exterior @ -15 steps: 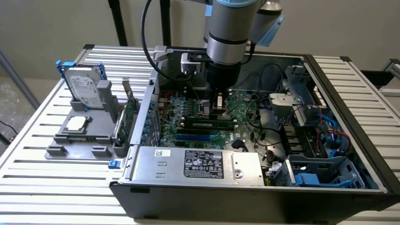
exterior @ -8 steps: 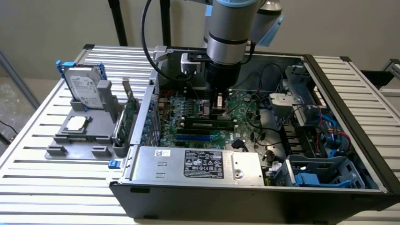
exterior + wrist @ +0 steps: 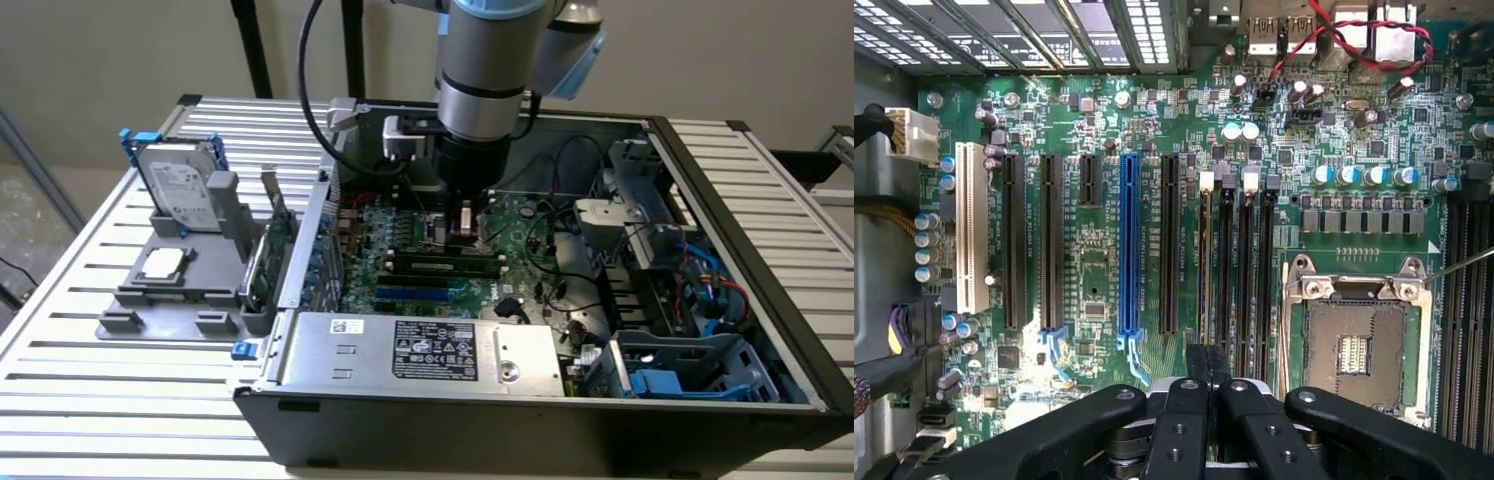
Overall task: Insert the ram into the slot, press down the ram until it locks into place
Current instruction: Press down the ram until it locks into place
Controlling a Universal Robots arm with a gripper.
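Gripper [image 3: 1209,362]: you're low over the motherboard [image 3: 1094,280], fingers [image 3: 1198,366] drawn tight together.
Memory slots [image 3: 1226,265]: four narrow black ones side by side; your fingers sit over one end of the bank.
Blue slot [image 3: 1129,250]: near that bank, one black slot between them.
Processor socket [image 3: 1354,350]: on the bank's other side, metal frame around it.
Twisted red-and-black wires [image 3: 1354,35]: looped by the silver ports.

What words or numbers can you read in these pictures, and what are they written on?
No text here can be read for sure.
Black label on the silver power supply box: white print and signs, too blurred to read.
White sticker on the same box: too small to read.
Hard drive top label: blurred, unreadable.
Motherboard: tiny white printing, too small to read.
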